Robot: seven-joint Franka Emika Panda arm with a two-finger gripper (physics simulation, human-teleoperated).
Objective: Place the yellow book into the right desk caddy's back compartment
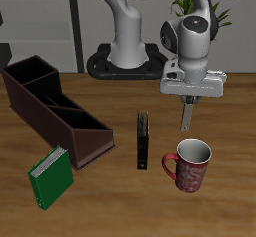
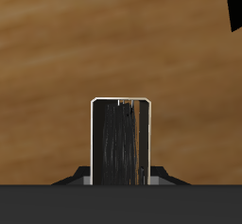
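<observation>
1. The claw is clamped on the yellow book. The wrist view shows the book edge-on between the jaws, with a pale rim around a greyish face.
2. The book hangs upright from the claw, above the mug and clear of both the mug and the desk.
3. Handling, as a judgement: the book is slim, stiff and probably light, so it should not sag. Its smooth covers could let it slip or swing in a pinch grip. Holding it across the flat covers near the top edge, as it seems to be held now, looks sound, since the free lower edge can enter a cell first.
4. The black book stands on edge just beside the mug, on the caddy's side.
5. The right desk caddy lies well apart from the mug, beyond the black book. The back compartment appears to be its end cell farthest from the mug, though this is not certain.
6. The green book leans by the caddy's end that is nearer the table's front edge.
7. Count: one yellow book, one black book, one green book, one mug, and one caddy in view.
</observation>
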